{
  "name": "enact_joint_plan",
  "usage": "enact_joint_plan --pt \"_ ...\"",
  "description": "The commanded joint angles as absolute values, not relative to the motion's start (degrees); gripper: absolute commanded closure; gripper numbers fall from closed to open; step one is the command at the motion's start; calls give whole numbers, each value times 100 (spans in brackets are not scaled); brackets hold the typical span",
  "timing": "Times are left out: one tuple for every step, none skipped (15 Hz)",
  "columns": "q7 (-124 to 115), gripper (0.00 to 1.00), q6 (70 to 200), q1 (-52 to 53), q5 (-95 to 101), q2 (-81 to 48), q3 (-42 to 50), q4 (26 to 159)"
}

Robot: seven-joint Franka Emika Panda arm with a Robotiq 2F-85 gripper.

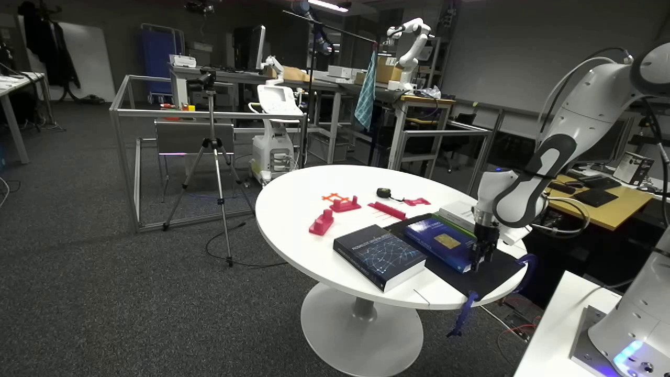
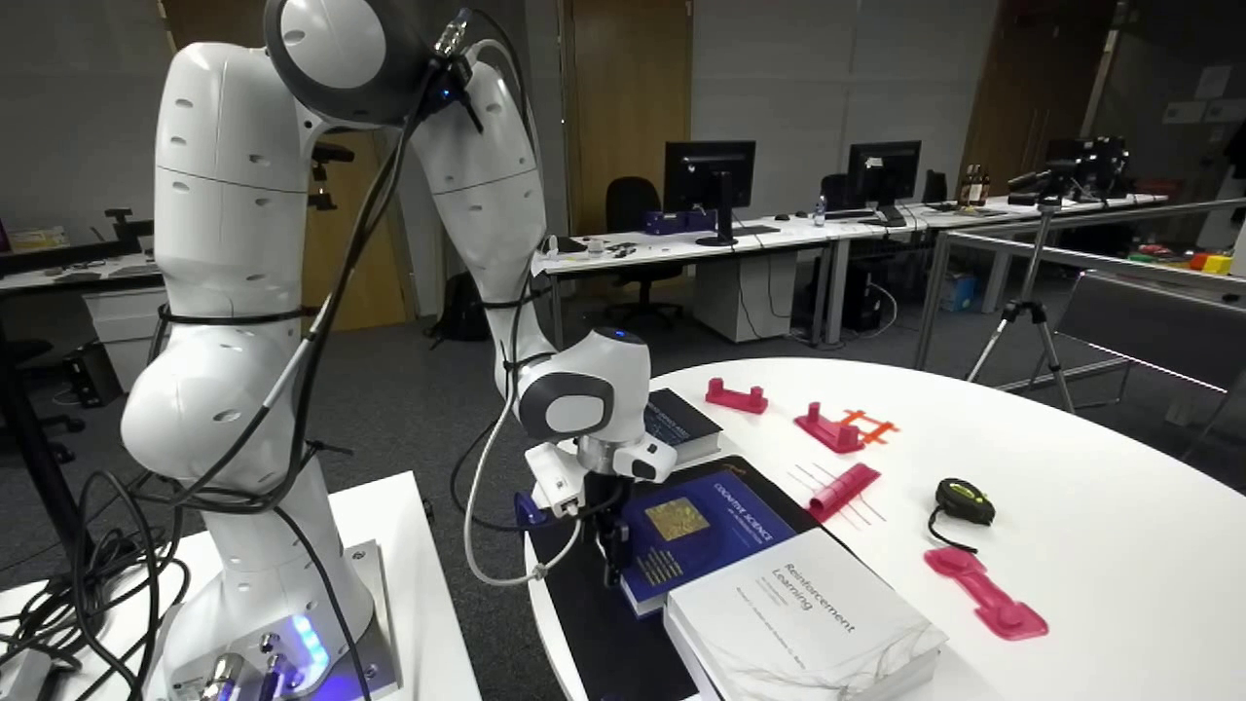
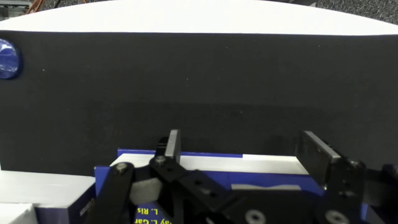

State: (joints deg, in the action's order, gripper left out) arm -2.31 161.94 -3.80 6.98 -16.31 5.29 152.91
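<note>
Blue book (image 2: 720, 535): lies flat on black mat (image 3: 186, 77), mat on desk (image 1: 293, 209). End effector (image 3: 242, 143): fingers spread wide, at blue book's page edge; contact cannot be confirmed. White book (image 2: 803, 618): just beside blue book. Dark book (image 1: 379, 256): on opposite side of blue book, near it. Tape measure (image 2: 964, 501): on desk, well apart from blue book.

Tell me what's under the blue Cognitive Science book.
The blue book lies on a black mat, which shows past its edge in all three views; the white table shows beyond the mat. Whether anything else sits beneath the book cannot be told; the book covers that patch.
</note>
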Motion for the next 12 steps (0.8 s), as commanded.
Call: enact_joint_plan --pt "-158 0 16532 -264 839 -1771 683 15141" --pt "-166 0 16581 -249 859 -1794 700 15123" --pt "-165 0 16609 -243 862 -1814 706 15105" --pt "-159 0 16638 -237 870 -1835 712 15088" --pt "-151 0 16653 -238 868 -1848 713 15076" --pt "-152 0 16660 -231 872 -1858 722 15062" --pt "-178 0 16600 -207 880 -1836 745 15061" --pt "-202 0 16570 -167 915 -1801 787 15076" --pt "-126 0 16527 -206 853 -1690 736 15141" --pt "-85 0 16536 -234 814 -1623 697 15187" --pt "-25 0 16490 -277 762 -1525 641 15239" --pt "45 0 16490 -322 712 -1411 583 15303"
